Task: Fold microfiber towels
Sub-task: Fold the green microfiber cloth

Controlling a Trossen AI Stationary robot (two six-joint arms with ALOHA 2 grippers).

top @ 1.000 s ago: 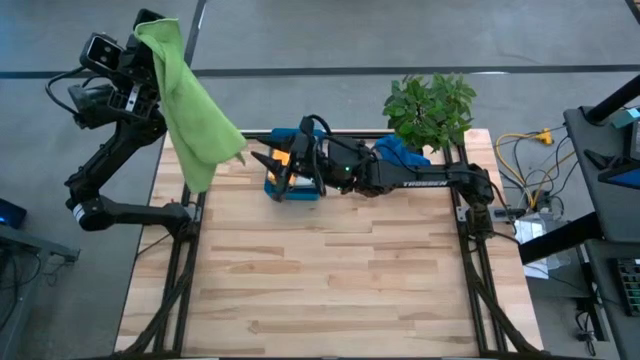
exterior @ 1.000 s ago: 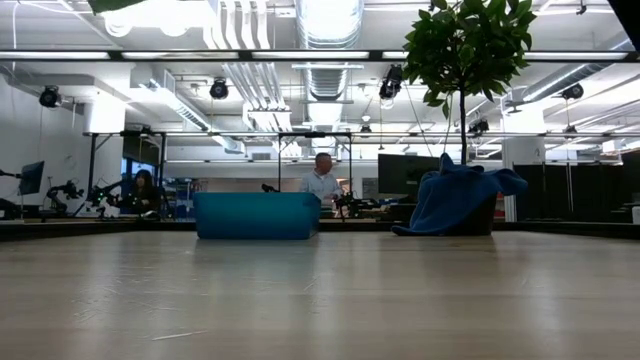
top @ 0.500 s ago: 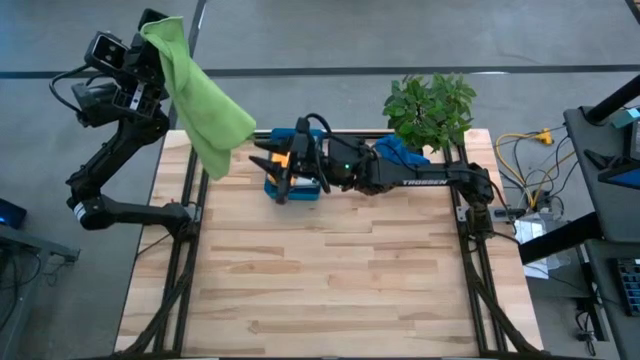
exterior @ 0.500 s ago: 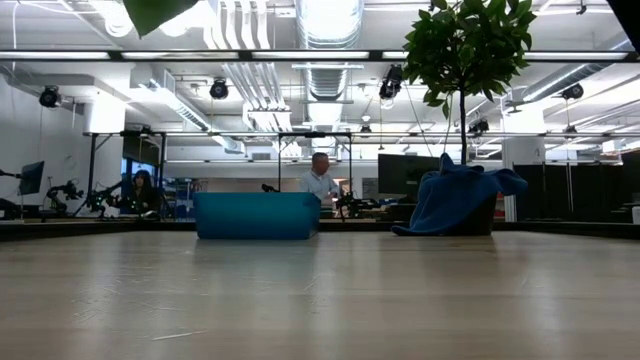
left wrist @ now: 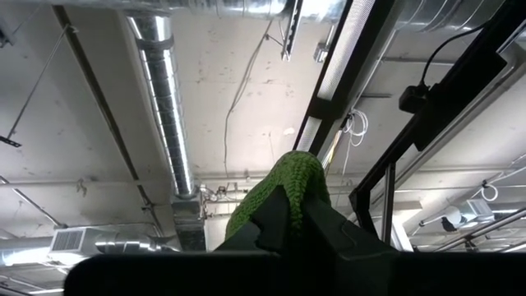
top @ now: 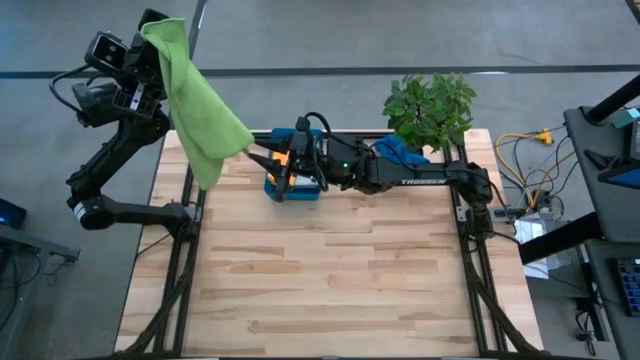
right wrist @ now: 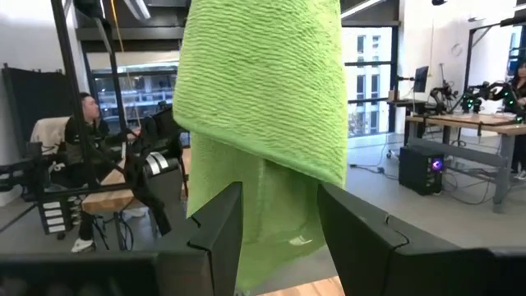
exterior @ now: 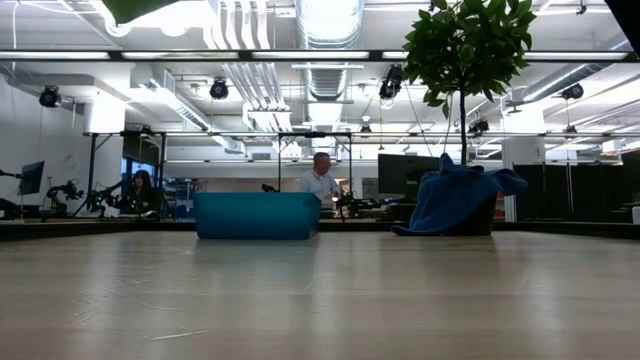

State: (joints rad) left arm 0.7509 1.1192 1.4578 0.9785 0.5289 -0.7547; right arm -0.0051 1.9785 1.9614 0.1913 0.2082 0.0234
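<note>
Left of the teal tray (top: 296, 192) and well above it: left hand (top: 152, 32) raised beyond the desk (top: 330, 270) edge, fingers (left wrist: 275, 218) pressed together on the top fold of the lime green towel (top: 200, 110). Hanging loose from that grip, with the lower edge reaching down toward the tray's left side. Off the desk entirely; only a green corner at the very top of the low view.

Over the tray itself: right hand (top: 262, 158) stretched out level from the right, pointing left at the hanging cloth. Fingers (right wrist: 218, 218) apart, with the lower part of the lime green towel showing in the gap between them in the right wrist view. Cannot tell whether touching the cloth or just short of it. Something orange (top: 283, 158) just beside that hand above the tray, too hidden to name.

Right of the tray, near the desk's far edge: blue towel (top: 400, 152) bunched in a heap and draped against the base of the potted plant (top: 430, 105), well apart from both hands.

Behind the tray, out in the room: a person (exterior: 320, 180) at a far bench.
</note>
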